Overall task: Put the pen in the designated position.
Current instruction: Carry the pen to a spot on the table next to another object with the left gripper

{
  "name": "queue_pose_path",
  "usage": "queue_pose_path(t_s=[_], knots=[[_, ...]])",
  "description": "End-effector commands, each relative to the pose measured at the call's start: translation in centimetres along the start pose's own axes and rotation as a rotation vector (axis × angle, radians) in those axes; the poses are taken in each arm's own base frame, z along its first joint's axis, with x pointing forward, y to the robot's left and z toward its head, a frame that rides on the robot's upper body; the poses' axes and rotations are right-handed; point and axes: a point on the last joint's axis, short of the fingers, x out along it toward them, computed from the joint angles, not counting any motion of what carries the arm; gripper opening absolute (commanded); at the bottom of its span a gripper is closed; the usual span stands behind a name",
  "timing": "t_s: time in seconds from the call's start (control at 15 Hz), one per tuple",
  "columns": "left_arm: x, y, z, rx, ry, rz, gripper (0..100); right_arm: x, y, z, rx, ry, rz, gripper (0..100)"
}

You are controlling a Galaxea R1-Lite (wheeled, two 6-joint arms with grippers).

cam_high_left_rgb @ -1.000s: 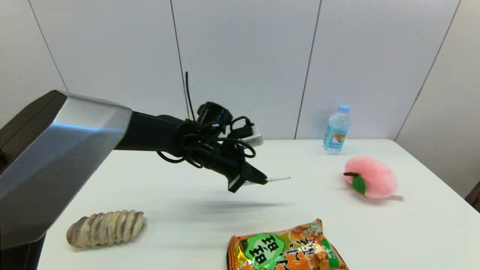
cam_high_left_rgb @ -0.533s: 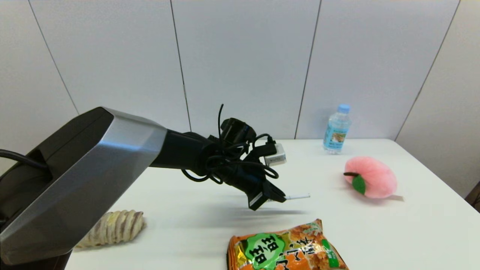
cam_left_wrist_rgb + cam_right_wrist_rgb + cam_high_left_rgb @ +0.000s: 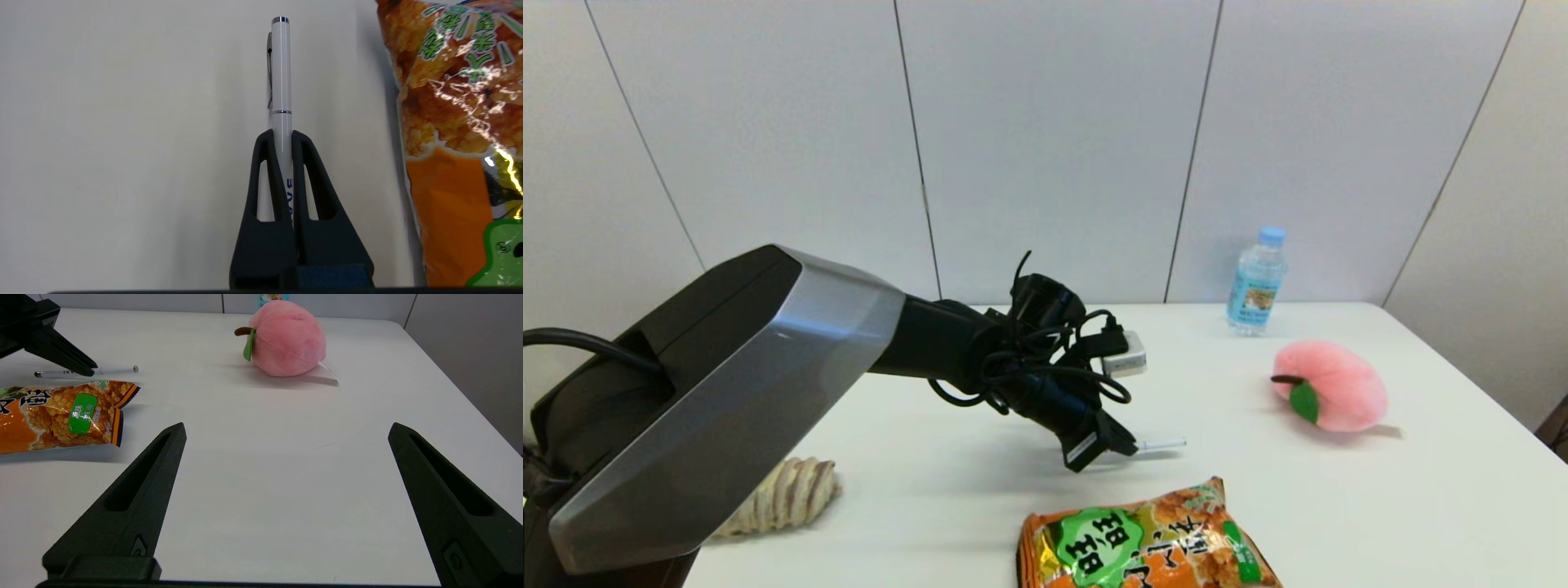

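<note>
My left gripper [image 3: 1129, 447] is shut on the pen [image 3: 1164, 445], a thin white pen whose free end points right toward the pink plush. In the left wrist view the fingers [image 3: 261, 175] clamp the pen [image 3: 281, 69] mid-barrel, by its blue print. The pen lies level, very low over the table; I cannot tell whether it touches. No mark shows the designated position; bare white tabletop [image 3: 1217, 474] surrounds the pen. From the right wrist view, the pen [image 3: 116, 370] lies just behind the snack bag. My right gripper [image 3: 286, 426] is open near the table's front right.
An orange snack bag [image 3: 1143, 539] lies just in front of the pen. A pink peach plush [image 3: 1331, 396] sits at the right, a water bottle [image 3: 1258, 282] at the back right, a striped brown plush [image 3: 788, 494] at the front left.
The left arm has carried the pen to the right and down toward the table, ending close behind the snack bag. The other things have stayed put.
</note>
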Motion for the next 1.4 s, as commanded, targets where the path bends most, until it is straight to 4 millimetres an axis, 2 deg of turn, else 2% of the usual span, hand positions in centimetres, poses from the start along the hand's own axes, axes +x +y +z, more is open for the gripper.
queue_pose_path(t_s=[0.07,1.4], knots=[[0.04,0.11,-0.04,-0.008,0.002,0.005,0,0.01,0.00,0.00,-0.001,0.002,0.001,100],[0.28,0.25,-0.31,-0.004,0.006,0.002,0,0.01,0.00,0.00,-0.001,0.002,0.001,100]])
